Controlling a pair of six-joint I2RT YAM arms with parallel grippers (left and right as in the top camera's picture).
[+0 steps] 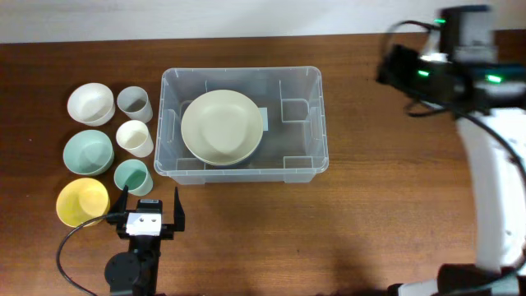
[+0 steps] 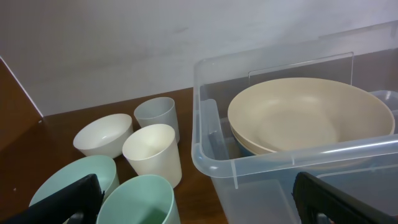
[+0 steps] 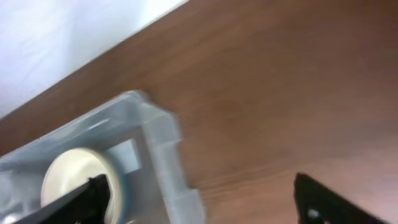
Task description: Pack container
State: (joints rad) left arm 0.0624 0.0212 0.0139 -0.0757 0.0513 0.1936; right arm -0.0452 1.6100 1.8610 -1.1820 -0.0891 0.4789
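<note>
The container (image 1: 244,71) stands on the brown counter (image 1: 370,230), a little left of the middle, with its long side running across the overhead view. A wide beige bowl (image 1: 222,127) sits upright inside it, in the left half, and the left wrist view shows a bluish edge just under that bowl. Left of the container and apart from its wall, six pieces stand open side up in two columns. The outer column has a white bowl (image 1: 90,104), a green bowl (image 1: 88,152) and a yellow bowl (image 1: 82,201). Nearer the container are a grey cup (image 1: 134,103), a cream cup (image 1: 135,137) and a green cup (image 1: 131,176). The left tool (image 1: 149,203) is at the near side of the counter, just beside the green cup and the yellow bowl, its fingers spread wide and gripping nothing. The right tool (image 3: 199,186) hangs over the far right part of the counter, well apart from the container, its fingers also wide apart and empty
</note>
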